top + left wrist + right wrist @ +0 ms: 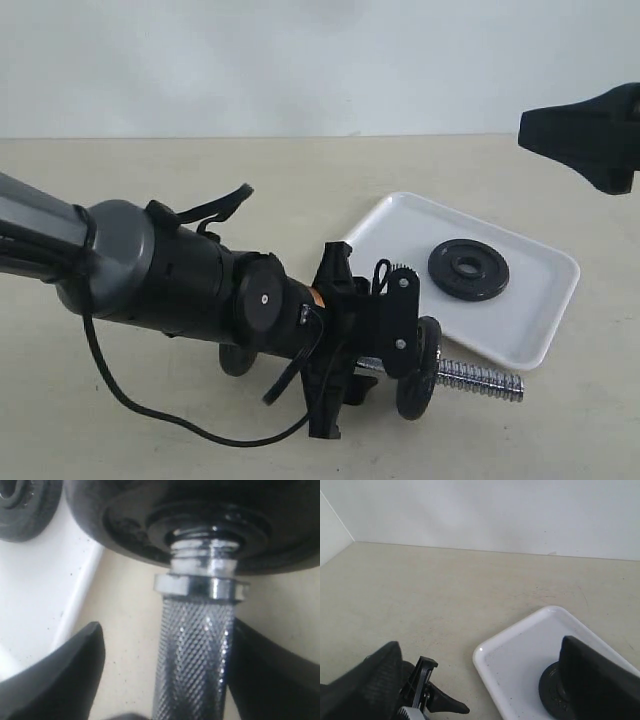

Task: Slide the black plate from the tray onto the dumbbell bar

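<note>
The black plate (468,270) lies flat in the white tray (525,330). In front of the tray the dumbbell bar (480,381) lies on the table, a bolted black disc (418,368) upright on it. My left gripper (350,345) straddles the bar's knurled middle (195,655). It is open: one finger (270,675) touches the bar, the other (65,680) stands apart from it. My right gripper (560,130) hovers high, open and empty. Its view shows the plate (551,690) partly hidden behind one finger (595,675).
A silver nut (200,586) sits against the bolted disc (125,520). The tray's rim (82,587) runs close beside the bar. A black cable (150,405) loops from the left arm onto the table. A pale wall stands behind the table.
</note>
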You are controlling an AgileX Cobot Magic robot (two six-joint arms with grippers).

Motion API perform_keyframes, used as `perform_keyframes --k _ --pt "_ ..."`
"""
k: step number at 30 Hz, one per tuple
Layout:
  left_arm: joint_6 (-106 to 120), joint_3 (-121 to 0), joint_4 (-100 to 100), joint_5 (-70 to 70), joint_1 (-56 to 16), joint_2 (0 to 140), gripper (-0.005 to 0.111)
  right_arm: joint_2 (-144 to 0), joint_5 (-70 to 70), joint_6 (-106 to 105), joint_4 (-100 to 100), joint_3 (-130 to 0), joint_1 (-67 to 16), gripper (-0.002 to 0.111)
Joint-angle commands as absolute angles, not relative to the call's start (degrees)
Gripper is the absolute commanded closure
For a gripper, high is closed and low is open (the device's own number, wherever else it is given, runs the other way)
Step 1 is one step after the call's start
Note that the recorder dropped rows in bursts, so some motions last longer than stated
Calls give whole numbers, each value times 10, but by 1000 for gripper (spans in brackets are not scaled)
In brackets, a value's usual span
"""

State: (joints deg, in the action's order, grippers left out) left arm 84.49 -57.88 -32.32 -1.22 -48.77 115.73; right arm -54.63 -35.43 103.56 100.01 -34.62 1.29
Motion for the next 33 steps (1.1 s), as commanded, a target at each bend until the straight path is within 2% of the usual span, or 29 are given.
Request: perform_keyframes --k 1,10,15,33 --pt "842 -567 -325 -81 -497 1176 45 -547 -351 1033 999 -345 16 31" --pt "845 -567 -325 -70 -527 1179 48 -547 -346 1033 999 -345 16 31" --pt "845 -567 -325 -49 -526 1187 52 -547 -346 1033 999 -345 16 31" --pt "840 -567 -321 -56 -507 1187 52 -547 -350 1035 999 -345 16 31"
